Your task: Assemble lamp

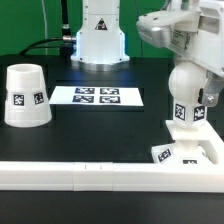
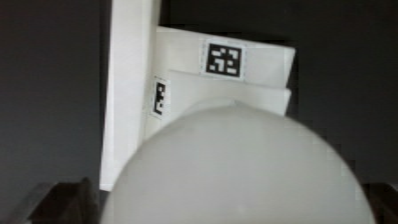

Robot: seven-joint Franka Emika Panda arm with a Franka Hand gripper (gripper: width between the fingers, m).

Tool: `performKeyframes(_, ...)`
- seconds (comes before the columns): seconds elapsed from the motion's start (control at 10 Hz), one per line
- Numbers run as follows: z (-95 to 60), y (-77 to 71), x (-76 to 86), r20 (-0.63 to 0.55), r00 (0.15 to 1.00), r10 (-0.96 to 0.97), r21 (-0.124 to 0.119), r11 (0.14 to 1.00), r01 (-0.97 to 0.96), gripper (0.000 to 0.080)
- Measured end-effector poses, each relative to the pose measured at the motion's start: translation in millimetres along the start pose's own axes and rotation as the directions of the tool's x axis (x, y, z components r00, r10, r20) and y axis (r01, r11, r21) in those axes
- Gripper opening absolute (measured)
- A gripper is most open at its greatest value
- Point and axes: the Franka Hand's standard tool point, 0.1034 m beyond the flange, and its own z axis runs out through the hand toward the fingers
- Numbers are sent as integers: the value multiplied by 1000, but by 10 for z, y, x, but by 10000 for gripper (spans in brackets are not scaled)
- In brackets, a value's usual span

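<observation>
The white bulb (image 1: 187, 102) stands upright on its neck on the flat square base (image 1: 190, 152) at the exterior view's right, against the long white rail. My gripper (image 1: 190, 88) comes down from above and its fingers flank the bulb's round head, open around it. In the wrist view the bulb's head (image 2: 222, 165) fills the space between the dark fingers (image 2: 63, 203), and the tagged base (image 2: 228, 62) lies beyond it. The cup-like shade (image 1: 25, 96) stands alone, wide end down, at the exterior view's left.
The long white rail (image 1: 90, 176) runs along the front of the table and also shows in the wrist view (image 2: 128, 80). The marker board (image 1: 98, 96) lies flat in the middle. The robot's base (image 1: 100, 40) stands at the back.
</observation>
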Motion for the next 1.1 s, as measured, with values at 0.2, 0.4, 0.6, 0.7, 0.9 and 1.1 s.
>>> performKeyframes(0.2, 1, 1, -11, 2, 1000, -7, -1, 1000, 7, 585)
performKeyframes(0.4, 2, 1, -14, 2, 1000, 7, -1, 1000, -7, 574)
performKeyframes(0.6, 2, -1, -20, 2, 1000, 27, 0, 1000, -27, 574)
performKeyframes(0.7, 3, -3, -19, -1, 998, 67, 2, 998, -67, 574)
performKeyframes(0.9, 7, -19, -23, 2, 951, 310, 12, 951, -310, 576)
performKeyframes(1.1, 12, -31, -16, 2, 859, 512, 20, 859, -512, 576)
